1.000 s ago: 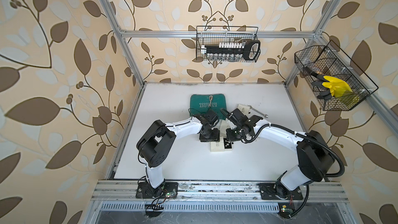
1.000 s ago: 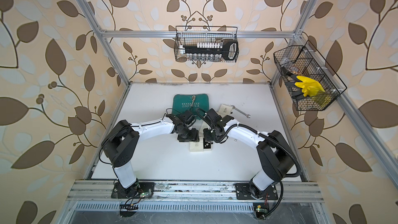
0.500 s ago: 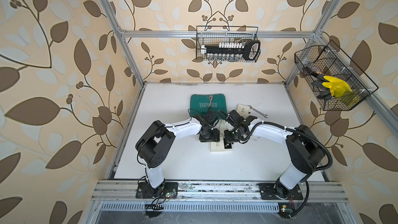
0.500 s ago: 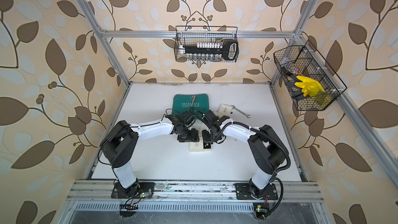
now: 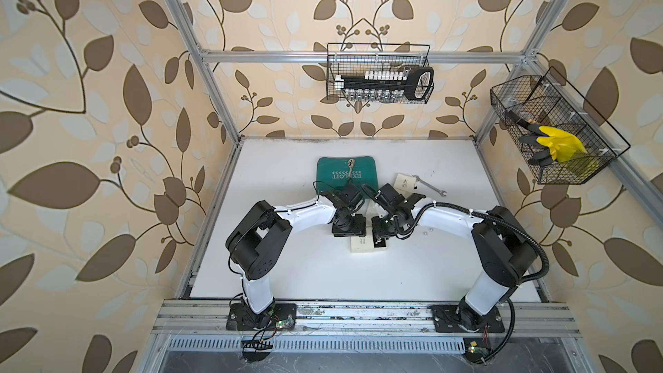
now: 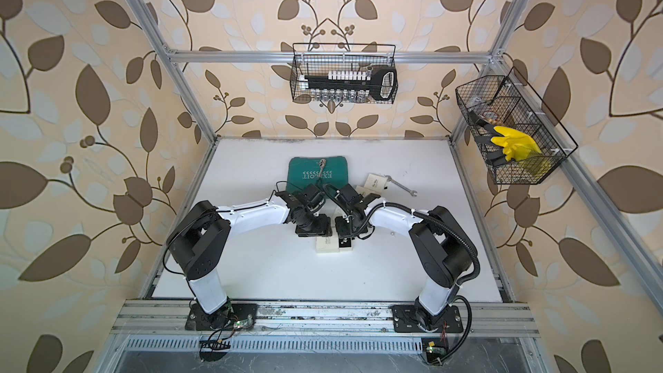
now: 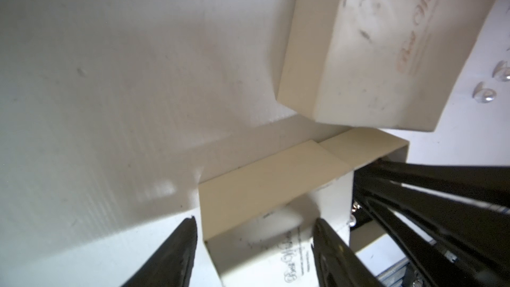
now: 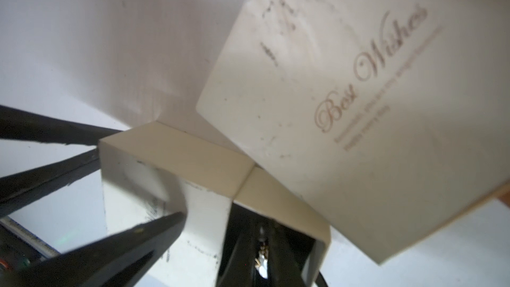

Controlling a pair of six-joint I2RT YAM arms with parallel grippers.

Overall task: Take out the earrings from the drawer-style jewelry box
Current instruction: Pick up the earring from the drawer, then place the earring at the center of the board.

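The cream jewelry box [image 5: 361, 245] lies mid-table with its drawer [image 5: 380, 246] pulled out to the right. My right gripper [image 8: 260, 233] reaches down into the drawer [image 8: 289, 211], fingers nearly together on a shiny earring [image 8: 262, 262]. My left gripper [image 7: 254, 219] is open over the box sleeve [image 7: 262, 189]. One of its fingers [image 7: 179, 249] stands beside the closed end and the other over the lid; contact cannot be told. Two loose earrings [image 7: 484, 95] lie on the table past the drawer, also seen in a top view as earrings [image 5: 425, 233].
A second cream box [image 8: 358, 106] lies right behind the open one. A further cream box [image 5: 404, 184] and a spanner [image 5: 428, 188] sit at the back right. A green pouch [image 5: 347, 174] carrying a ratchet lies at the back. Wire baskets [image 5: 378, 77] hang on the walls.
My right gripper's fingers have closed together inside the drawer, and the right arm has shifted slightly inward. The left arm and the box have not moved.
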